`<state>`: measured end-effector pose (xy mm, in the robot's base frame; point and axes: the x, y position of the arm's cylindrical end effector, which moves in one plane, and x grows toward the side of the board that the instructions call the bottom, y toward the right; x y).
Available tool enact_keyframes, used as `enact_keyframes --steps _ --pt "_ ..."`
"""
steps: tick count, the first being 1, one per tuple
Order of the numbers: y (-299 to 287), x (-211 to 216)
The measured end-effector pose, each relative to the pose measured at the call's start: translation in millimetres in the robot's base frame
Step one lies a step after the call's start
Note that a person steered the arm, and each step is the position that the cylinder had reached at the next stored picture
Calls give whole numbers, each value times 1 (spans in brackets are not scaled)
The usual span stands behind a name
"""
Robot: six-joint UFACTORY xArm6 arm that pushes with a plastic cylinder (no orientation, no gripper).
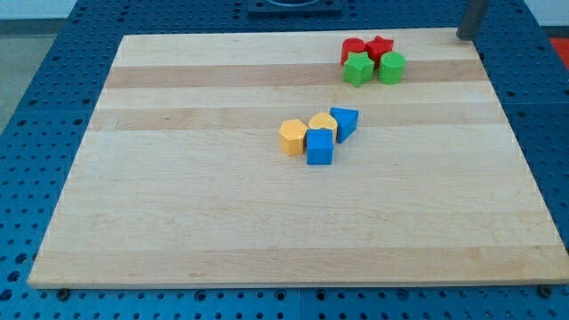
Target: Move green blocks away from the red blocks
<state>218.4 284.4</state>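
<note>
You saw my tip (464,36) at the board's (178,222) top right corner — bare, touching no block, right of the cluster. The green star (358,68) and green cylinder-like block (391,68) sat pressed just below the red cylinder (353,49) and red star (380,47).

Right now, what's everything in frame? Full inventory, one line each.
red blocks: 2, red, a cylinder-like one and a star, near the view's top right
green blocks: 2, green, a star and a rounder one, touching the reds just below
yellow blocks: 2, yellow, board centre
blue blocks: 2, blue, cube and wedge-like, beside the yellows
board: 1, light wood
my tip: 1, dark rod end, view's top right, apart from all blocks
</note>
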Motion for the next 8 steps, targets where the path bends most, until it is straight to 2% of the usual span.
enact_keyframes --steps 1,3,5,8 --pt "-14 29" --pt "-92 50" --pt "-112 88" --pt "-169 88"
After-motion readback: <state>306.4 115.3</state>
